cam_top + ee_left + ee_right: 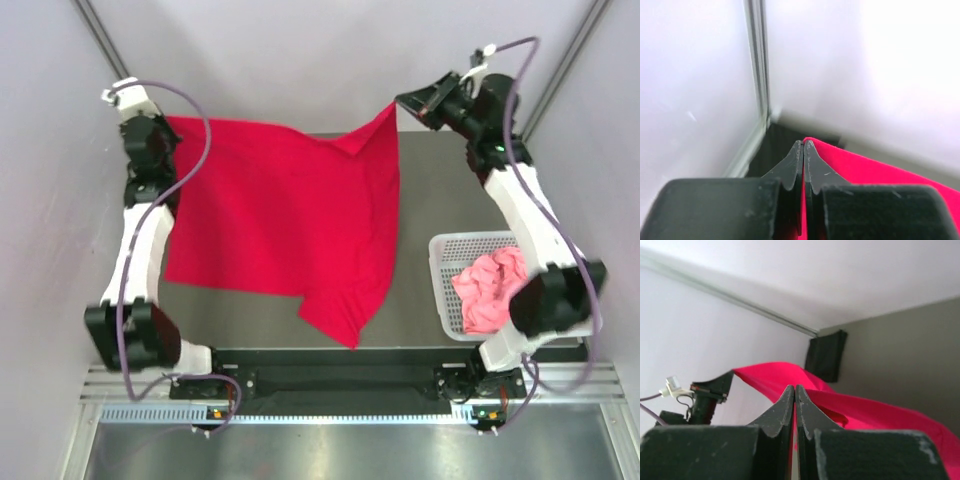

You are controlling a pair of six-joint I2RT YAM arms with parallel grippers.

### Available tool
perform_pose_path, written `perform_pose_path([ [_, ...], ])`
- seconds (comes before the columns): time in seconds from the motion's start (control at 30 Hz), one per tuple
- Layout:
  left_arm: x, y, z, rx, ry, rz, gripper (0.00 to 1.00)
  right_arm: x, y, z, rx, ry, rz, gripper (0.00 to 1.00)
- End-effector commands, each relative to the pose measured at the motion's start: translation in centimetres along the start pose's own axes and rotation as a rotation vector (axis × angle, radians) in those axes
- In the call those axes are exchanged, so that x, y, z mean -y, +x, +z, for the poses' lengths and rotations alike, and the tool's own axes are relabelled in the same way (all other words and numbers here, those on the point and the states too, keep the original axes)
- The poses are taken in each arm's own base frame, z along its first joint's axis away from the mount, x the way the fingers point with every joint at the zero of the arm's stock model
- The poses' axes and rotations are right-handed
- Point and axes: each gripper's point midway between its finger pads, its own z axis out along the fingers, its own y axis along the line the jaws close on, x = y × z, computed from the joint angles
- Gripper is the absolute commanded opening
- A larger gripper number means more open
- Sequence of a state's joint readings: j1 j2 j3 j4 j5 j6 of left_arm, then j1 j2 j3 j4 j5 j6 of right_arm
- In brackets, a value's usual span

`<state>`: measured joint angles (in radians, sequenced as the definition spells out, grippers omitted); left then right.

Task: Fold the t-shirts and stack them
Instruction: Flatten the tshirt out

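A bright red t-shirt (pixel 285 215) hangs spread between my two grippers above the dark table (pixel 420 300), its lower part draping down toward the near edge. At the far left, my left gripper (pixel 170 122) is shut on one corner; red cloth (pixel 880 172) shows pinched between its jaws (pixel 804 145). On the far right, my right gripper (pixel 400 103) is shut on the opposite corner, and the red cloth (pixel 865 412) runs away from its jaws (pixel 795 389). A salmon pink t-shirt (pixel 490 290) lies crumpled in the basket. The black t-shirt lies folded at the back of the table.
A white lattice basket (pixel 447 250) stands at the right of the table, next to my right arm. Pale walls close in at the back and both sides. A metal rail (pixel 340 410) runs along the near edge.
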<state>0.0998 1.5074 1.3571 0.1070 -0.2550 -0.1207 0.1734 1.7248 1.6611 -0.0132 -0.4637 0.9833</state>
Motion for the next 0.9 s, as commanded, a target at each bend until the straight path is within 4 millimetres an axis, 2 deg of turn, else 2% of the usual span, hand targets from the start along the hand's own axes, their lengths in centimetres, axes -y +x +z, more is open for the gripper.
perform_pose_path([
  [0.0,-0.5,-9.9,-6.0,0.226,0.026,-0.106,0.00,-9.3,0.2,-8.1,0.062,-0.076,-0.198,0.00],
  [0.03,-0.9,-12.7,-8.7,0.291,0.029,-0.126,0.00,-10.2,0.5,-9.4,0.069,-0.077,-0.215,0.00],
  [0.07,-1.2,-13.9,-10.0,0.320,0.031,-0.135,0.00,-12.7,0.2,-12.4,0.113,-0.107,-0.264,0.00],
  [0.1,-1.5,-14.8,-11.3,0.339,0.027,-0.140,0.00,-12.9,1.4,-13.5,0.089,-0.093,-0.267,0.00],
  [0.13,-2.1,-16.7,-13.8,0.393,0.027,-0.154,0.00,-13.8,1.6,-14.9,0.098,-0.102,-0.286,0.00],
  [0.17,-2.4,-17.4,-15.0,0.412,0.025,-0.158,0.00,-15.8,1.7,-17.7,0.131,-0.135,-0.314,0.00],
  [0.2,-2.7,-18.2,-16.3,0.436,0.022,-0.159,0.00,-17.0,2.3,-19.0,0.133,-0.159,-0.342,0.00],
  [0.23,-3.3,-19.5,-18.7,0.479,0.020,-0.167,0.00,-17.4,2.9,-20.3,0.130,-0.159,-0.349,0.00],
  [0.27,-4.0,-20.0,-19.9,0.499,0.001,-0.174,0.00,-19.1,3.0,-22.9,0.160,-0.199,-0.374,0.00],
  [0.3,-4.4,-20.6,-21.2,0.520,-0.007,-0.166,0.00,-20.0,3.5,-24.2,0.160,-0.226,-0.383,0.00],
  [0.33,-5.1,-21.8,-23.6,0.566,-0.015,-0.175,0.00,-20.7,3.8,-25.5,0.163,-0.246,-0.390,0.00],
  [0.37,-5.9,-22.4,-25.1,0.596,-0.039,-0.181,0.00,-21.8,4.3,-27.6,0.169,-0.282,-0.384,0.00],
  [0.4,-6.5,-23.0,-26.3,0.620,-0.058,-0.167,0.00,-22.5,4.4,-28.8,0.179,-0.310,-0.385,0.00],
  [0.43,-7.3,-24.2,-28.7,0.673,-0.069,-0.177,0.00,-23.3,4.6,-29.8,0.181,-0.338,-0.378,0.00],
  [0.47,-7.8,-24.8,-29.7,0.693,-0.087,-0.177,0.00,-24.9,4.9,-31.8,0.186,-0.404,-0.362,0.00],
  [0.53,-9.0,-26.9,-32.6,0.757,-0.125,-0.179,0.00,-26.5,5.0,-33.7,0.197,-0.457,-0.356,0.00],
  [0.57,-9.1,-27.5,-33.2,0.771,-0.131,-0.177,0.00,-27.8,4.8,-35.2,0.215,-0.491,-0.349,0.00],
  [0.6,-9.2,-28.1,-33.8,0.785,-0.130,-0.179,0.00,-28.4,4.7,-35.8,0.223,-0.506,-0.347,0.00],
  [0.63,-9.4,-29.0,-34.7,0.808,-0.134,-0.176,0.00,-28.8,4.5,-36.0,0.225,-0.513,-0.340,0.00],
  [0.67,-9.3,-29.3,-34.8,0.814,-0.130,-0.176,0.00,-29.2,4.4,-36.1,0.220,-0.521,-0.317,0.00],
  [0.73,-8.9,-29.5,-34.0,0.808,-0.118,-0.167,0.00,-29.6,4.1,-35.7,0.219,-0.534,-0.291,0.00],
  [0.77,-8.6,-29.4,-33.5,0.799,-0.112,-0.162,0.00,-28.9,4.1,-34.6,0.207,-0.516,-0.270,0.00],
  [0.8,-8.0,-28.8,-31.9,0.762,-0.098,-0.150,0.00,-29.0,3.9,-34.2,0.215,-0.532,-0.265,0.00],
  [0.87,-7.4,-28.0,-30.3,0.728,-0.087,-0.151,0.00,-28.6,4.0,-32.7,0.197,-0.541,-0.228,0.00],
])
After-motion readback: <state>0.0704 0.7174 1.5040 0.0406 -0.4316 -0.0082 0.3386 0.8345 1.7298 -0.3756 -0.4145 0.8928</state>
